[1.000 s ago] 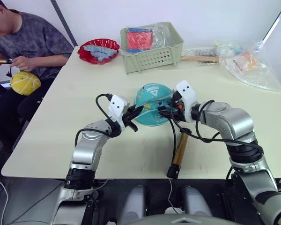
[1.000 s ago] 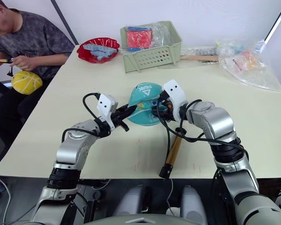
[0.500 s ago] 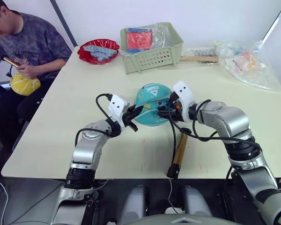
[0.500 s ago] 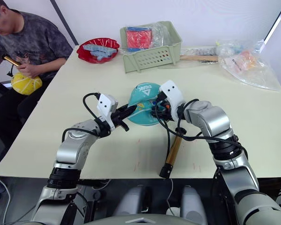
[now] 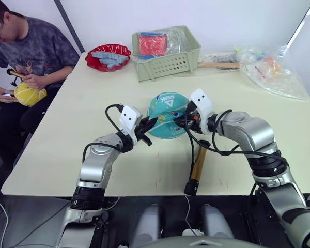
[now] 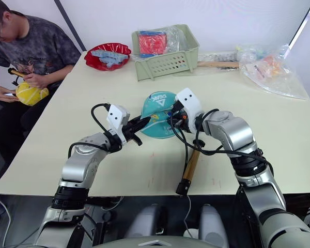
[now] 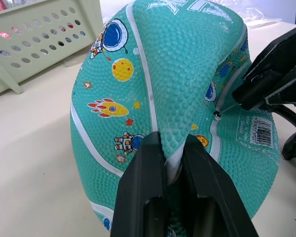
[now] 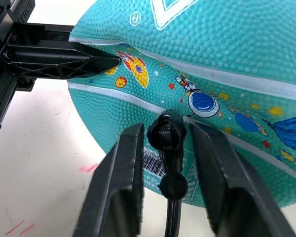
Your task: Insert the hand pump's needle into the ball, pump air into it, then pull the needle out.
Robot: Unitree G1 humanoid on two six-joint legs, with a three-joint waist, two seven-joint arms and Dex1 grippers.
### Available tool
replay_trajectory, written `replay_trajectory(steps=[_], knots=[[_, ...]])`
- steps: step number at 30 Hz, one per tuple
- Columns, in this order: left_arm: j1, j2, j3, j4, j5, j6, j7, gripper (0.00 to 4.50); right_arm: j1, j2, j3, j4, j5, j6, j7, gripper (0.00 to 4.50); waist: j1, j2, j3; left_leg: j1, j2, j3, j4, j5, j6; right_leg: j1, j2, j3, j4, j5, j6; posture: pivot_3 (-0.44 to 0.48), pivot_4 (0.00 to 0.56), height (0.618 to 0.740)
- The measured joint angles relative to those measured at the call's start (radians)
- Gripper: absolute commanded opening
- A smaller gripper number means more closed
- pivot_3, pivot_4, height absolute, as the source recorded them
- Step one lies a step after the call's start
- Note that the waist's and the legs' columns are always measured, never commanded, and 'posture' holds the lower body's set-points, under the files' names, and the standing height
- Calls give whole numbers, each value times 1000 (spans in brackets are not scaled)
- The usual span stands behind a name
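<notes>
1. head views: the right gripper [image 5: 182, 122] has crept a little closer against the teal ball [image 5: 167, 122] than a moment ago, so the needle looks nearly seated or just entering; the ball has not shifted on the table [image 5: 67, 129], sitting about midway between the near and far edges. the left gripper [image 5: 149, 126] still braces it from the other side. the bronze hand pump [image 5: 197, 166] lies at the near edge, its hose running up to the right gripper.
2. left wrist view: the left fingers [image 7: 148, 182] are pinched shut on a fold of the soft ball. the needle [image 7: 225, 107] touches the white seam at the valve.
3. right wrist view: the right fingers [image 8: 121, 182] are closing around the black needle fitting [image 8: 168, 145], pressed to the ball.
4. containers, right eye view: at the far edge, a green basket [image 6: 168, 63] holds bagged red items; a red bowl [image 6: 108, 53] holds blue-grey pieces.
</notes>
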Motion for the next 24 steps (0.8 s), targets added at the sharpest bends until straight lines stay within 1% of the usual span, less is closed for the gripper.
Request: replay_trajectory(steps=[19, 21, 24], knots=[[3, 0, 0, 0, 0, 0, 0, 0, -13, 1, 28, 20, -1, -10, 0, 1809, 0, 0, 0, 0, 0, 0, 2, 0, 0, 0, 0, 1, 0, 0, 1, 0, 150, 738], [3, 0, 0, 0, 0, 0, 0, 0, -13, 2, 28, 22, -1, -13, -1, 1292, 0, 0, 0, 0, 0, 0, 2, 0, 0, 0, 0, 1, 0, 0, 1, 0, 150, 738], [3, 0, 0, -1, -1, 0, 0, 0, -19, 0, 21, 30, -5, -24, -4, 324, 0, 0, 0, 0, 0, 1, 2, 0, 0, 0, 0, 1, 0, 0, 1, 0, 150, 738]])
